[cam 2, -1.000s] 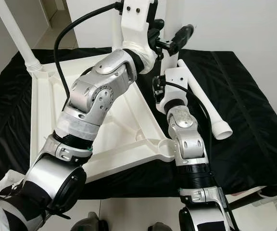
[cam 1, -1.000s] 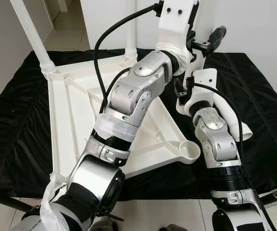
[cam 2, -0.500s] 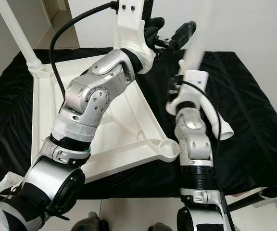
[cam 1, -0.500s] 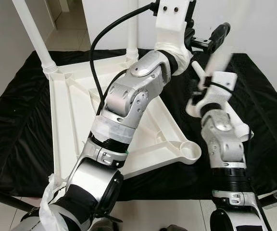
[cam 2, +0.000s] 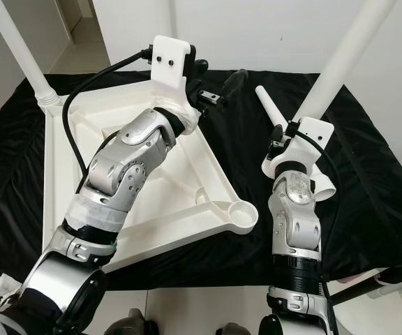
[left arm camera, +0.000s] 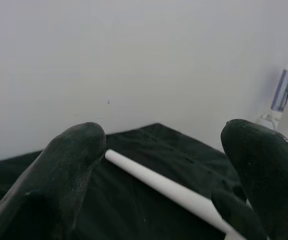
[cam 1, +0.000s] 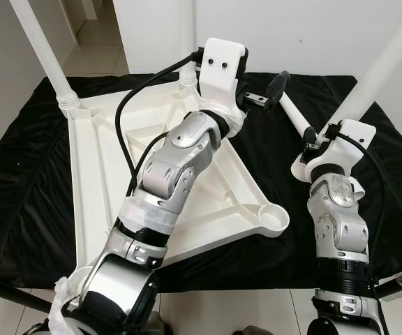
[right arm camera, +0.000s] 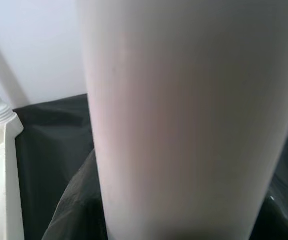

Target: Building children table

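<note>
**Upturned children's table, two legs fitted, one leg raised, one lying loose**

Left arm: is reaching forward from the lower left, elbow bent above the tabletop (cam 1: 96, 181), wrist housing held high over its far corner. Left claw (left arm camera: 169, 165): its fingers (left arm camera: 66, 175) are spreading wide, gripping nothing, and are pointing over the black cloth (cam 1: 19, 188) toward a loose leg (cam 1: 295, 120) lying there.

Right arm: is standing nearly upright at the right side, forearm rising from the near edge of the bench. Right claw (cam 1: 324, 136): is pinching the raised leg (cam 1: 379, 66) near its lower end; the leg is slanting up and to the right, out of the top of the picture. In the right wrist view the leg (right arm camera: 184, 120) is sitting close before the lens.

Tabletop: white plastic, is lying upside down on the cloth-covered bench, ribbed underside showing. One fitted leg (cam 1: 44, 52) is standing in the far left corner socket; a second fitted leg (cam 1: 186, 35) is standing at the far corner, partly behind the left wrist housing.

Socket (cam 1: 273, 220): round cup at the near right corner of the tabletop, is sitting open with nothing in it, just left of the right forearm.

Loose leg: is lying on the cloth between the two claws, touching neither tabletop nor raised leg as far as can be seen.
</note>
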`<state>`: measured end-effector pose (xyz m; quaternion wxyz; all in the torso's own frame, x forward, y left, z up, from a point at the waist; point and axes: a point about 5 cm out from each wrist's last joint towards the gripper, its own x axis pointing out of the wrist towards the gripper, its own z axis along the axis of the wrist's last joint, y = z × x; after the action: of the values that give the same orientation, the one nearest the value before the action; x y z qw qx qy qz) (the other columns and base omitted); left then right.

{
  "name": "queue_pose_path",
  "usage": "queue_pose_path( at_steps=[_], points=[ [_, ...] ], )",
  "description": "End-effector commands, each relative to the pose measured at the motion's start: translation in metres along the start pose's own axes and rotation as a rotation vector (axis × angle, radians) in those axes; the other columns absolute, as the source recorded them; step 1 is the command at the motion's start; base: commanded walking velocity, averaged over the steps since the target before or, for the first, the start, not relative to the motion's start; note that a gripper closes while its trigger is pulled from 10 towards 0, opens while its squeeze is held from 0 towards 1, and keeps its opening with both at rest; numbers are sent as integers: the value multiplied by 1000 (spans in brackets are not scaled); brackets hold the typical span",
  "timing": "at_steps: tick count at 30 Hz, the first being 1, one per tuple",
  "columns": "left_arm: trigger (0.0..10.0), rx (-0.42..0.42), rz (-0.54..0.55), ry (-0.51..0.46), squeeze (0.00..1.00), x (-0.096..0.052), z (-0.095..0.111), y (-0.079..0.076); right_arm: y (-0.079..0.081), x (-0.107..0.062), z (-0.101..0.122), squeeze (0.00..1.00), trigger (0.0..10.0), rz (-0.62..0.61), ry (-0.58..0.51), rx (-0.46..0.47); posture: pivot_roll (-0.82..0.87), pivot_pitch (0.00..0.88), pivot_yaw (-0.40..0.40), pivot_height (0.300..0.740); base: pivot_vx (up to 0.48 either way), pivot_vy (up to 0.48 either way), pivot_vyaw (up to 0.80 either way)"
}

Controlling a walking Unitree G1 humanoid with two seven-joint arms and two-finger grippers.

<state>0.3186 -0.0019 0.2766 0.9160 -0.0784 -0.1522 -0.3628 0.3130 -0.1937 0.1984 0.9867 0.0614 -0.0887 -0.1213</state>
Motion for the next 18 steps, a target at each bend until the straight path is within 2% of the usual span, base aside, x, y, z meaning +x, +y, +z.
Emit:
queue_pose_path(
  at_steps=[1,4,7,9,11,15,18],
  points=[
    [10000,25,-212,24,0,-5,-8,-12,-2,-2,4,0,10000,-6,-28,12,-23,1,49,740,0,0,0],
    [10000,64,-283,79,0,-18,-26,-16,-2,-4,4,0,10000,16,-36,0,-20,0,42,740,0,0,0],
    [10000,76,-314,96,0,-22,-32,-18,-3,-4,4,0,10000,19,-36,-7,-18,0,39,740,0,0,0],
    [10000,117,-363,143,0,-34,-47,-20,-3,-5,4,0,10000,21,-34,-18,-16,0,36,740,0,0,0],
    [10000,157,-380,179,0,-44,-62,-20,-4,-6,4,0,10000,22,-35,-25,-16,0,35,740,0,0,0],
    [10000,181,-390,194,0,-49,-68,-20,-4,-6,4,0,10000,23,-36,-27,-17,0,35,740,0,0,0],
    [10000,260,-412,229,0,-62,-82,-16,-7,-7,3,0,10000,15,-30,-30,-17,0,30,740,0,0,0]
  ],
)
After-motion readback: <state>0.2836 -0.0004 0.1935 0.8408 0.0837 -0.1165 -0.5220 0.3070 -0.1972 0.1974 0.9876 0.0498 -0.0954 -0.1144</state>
